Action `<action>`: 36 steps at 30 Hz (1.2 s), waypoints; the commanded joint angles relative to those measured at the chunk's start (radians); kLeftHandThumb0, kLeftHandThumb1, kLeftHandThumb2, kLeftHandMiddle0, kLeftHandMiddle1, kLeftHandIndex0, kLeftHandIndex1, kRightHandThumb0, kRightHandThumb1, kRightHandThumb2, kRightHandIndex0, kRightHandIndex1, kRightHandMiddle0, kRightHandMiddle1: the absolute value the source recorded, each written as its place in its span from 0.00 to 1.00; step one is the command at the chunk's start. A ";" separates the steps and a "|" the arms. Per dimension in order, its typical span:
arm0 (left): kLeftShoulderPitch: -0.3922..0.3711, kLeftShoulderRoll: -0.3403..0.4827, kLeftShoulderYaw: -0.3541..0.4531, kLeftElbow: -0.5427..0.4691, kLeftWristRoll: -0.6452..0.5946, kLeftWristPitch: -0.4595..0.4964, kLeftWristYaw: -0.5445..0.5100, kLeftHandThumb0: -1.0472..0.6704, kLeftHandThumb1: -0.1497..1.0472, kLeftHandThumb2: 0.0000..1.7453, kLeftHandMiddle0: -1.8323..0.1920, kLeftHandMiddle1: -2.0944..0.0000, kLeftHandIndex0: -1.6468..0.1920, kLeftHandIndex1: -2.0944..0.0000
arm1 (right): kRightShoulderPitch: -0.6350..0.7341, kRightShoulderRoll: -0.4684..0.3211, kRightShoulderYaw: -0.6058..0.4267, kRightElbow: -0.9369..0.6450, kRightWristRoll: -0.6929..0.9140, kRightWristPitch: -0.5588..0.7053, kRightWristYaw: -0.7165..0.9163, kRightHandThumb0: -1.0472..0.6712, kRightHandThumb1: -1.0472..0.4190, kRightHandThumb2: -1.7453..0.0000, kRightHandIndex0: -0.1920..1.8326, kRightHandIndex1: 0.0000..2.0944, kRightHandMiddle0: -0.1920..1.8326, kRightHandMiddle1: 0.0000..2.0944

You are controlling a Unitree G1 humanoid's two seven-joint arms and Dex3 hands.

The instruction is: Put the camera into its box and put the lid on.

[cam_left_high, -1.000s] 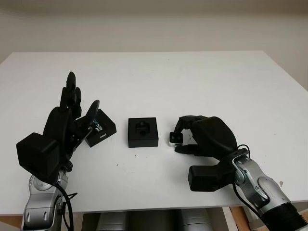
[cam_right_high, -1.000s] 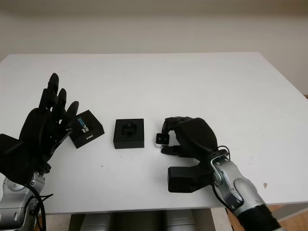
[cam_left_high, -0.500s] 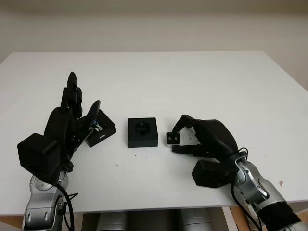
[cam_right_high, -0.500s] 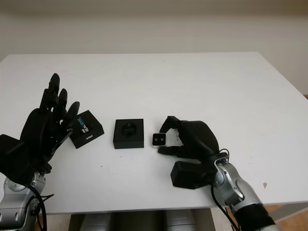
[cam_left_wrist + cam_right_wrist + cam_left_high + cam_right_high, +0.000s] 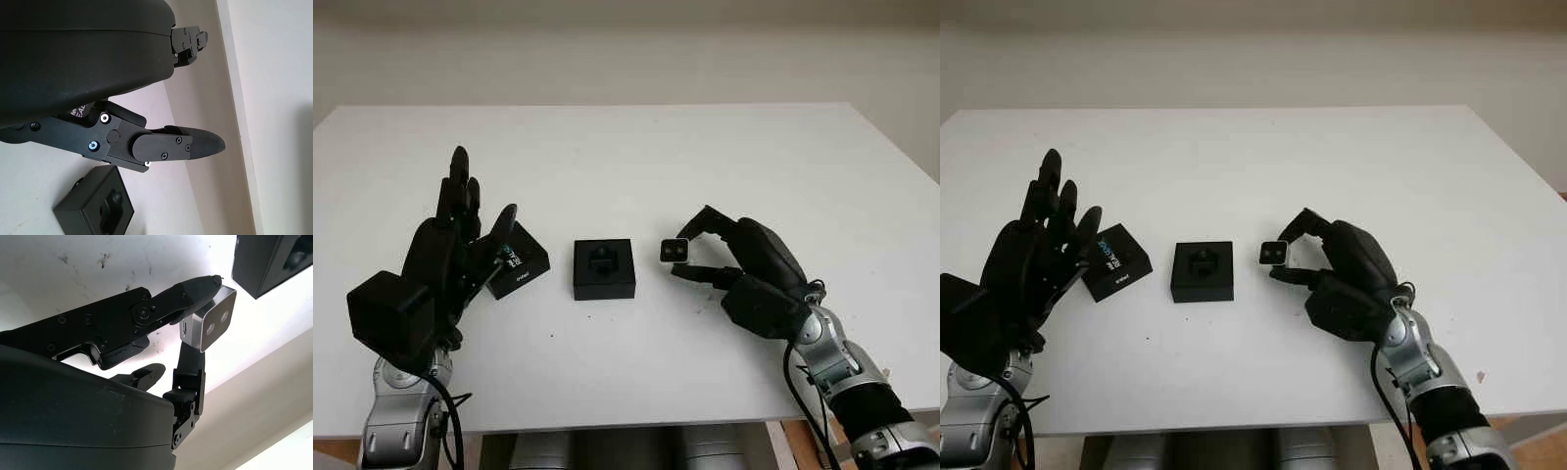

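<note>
Right hand fingertips pinch the camera: small silver-edged block, dark face, two lenses. Camera now lifted off the table, just right of the open box; previously resting. Left hand open, beside lid.

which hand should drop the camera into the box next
Right. The right robot hand already pinches the camera, raised just beside the open box. The left robot hand is open by the lid.
</note>
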 commanded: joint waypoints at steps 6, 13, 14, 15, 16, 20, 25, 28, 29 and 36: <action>0.003 0.006 0.004 -0.018 0.009 0.004 0.004 0.26 1.00 0.22 0.96 0.97 0.97 0.97 | -0.044 0.039 -0.061 -0.014 0.134 0.003 0.101 0.32 0.02 0.97 0.32 0.02 0.30 0.73; 0.001 0.003 0.006 -0.020 0.003 0.005 -0.001 0.27 1.00 0.22 0.97 0.98 0.97 0.97 | -0.103 0.074 -0.069 0.013 0.235 -0.045 0.247 0.28 0.01 0.97 0.24 0.00 0.32 0.72; 0.001 0.003 0.006 -0.020 0.005 0.004 0.001 0.27 1.00 0.22 0.97 0.98 0.97 0.97 | -0.111 0.081 -0.069 0.020 0.239 -0.050 0.258 0.28 0.01 0.97 0.24 0.00 0.32 0.72; 0.002 0.003 0.005 -0.021 0.006 0.004 0.002 0.27 1.00 0.22 0.96 0.97 0.97 0.97 | -0.119 0.089 -0.070 0.028 0.246 -0.053 0.269 0.27 0.01 0.97 0.24 0.00 0.33 0.72; 0.002 0.003 0.006 -0.020 0.006 0.001 0.001 0.27 1.00 0.22 0.96 0.97 0.97 0.97 | -0.129 0.098 -0.068 0.036 0.250 -0.058 0.279 0.27 0.01 0.97 0.23 0.00 0.33 0.72; 0.003 0.004 0.006 -0.023 0.007 0.000 0.001 0.27 1.00 0.22 0.96 0.97 0.97 0.97 | -0.153 0.123 -0.061 0.052 0.248 -0.062 0.301 0.26 0.01 0.97 0.22 0.01 0.34 0.71; 0.001 -0.001 0.005 -0.026 0.006 0.009 0.007 0.26 1.00 0.21 0.96 0.97 0.97 0.97 | -0.187 0.157 -0.049 0.112 0.237 -0.097 0.308 0.26 0.00 0.97 0.22 0.01 0.35 0.72; -0.001 -0.001 0.002 -0.022 0.009 0.004 0.008 0.26 1.00 0.21 0.96 0.97 0.97 0.97 | -0.207 0.174 -0.043 0.149 0.232 -0.107 0.308 0.26 0.01 0.97 0.21 0.01 0.34 0.72; -0.002 -0.001 0.002 -0.021 0.011 0.002 0.009 0.26 1.00 0.22 0.96 0.97 0.97 0.97 | -0.213 0.180 -0.043 0.161 0.235 -0.111 0.310 0.26 0.01 0.97 0.21 0.01 0.34 0.72; -0.005 -0.003 0.002 -0.020 0.012 0.008 0.013 0.26 1.00 0.22 0.96 0.97 0.97 0.97 | -0.245 0.214 -0.033 0.243 0.217 -0.140 0.295 0.27 0.01 0.97 0.21 0.02 0.34 0.72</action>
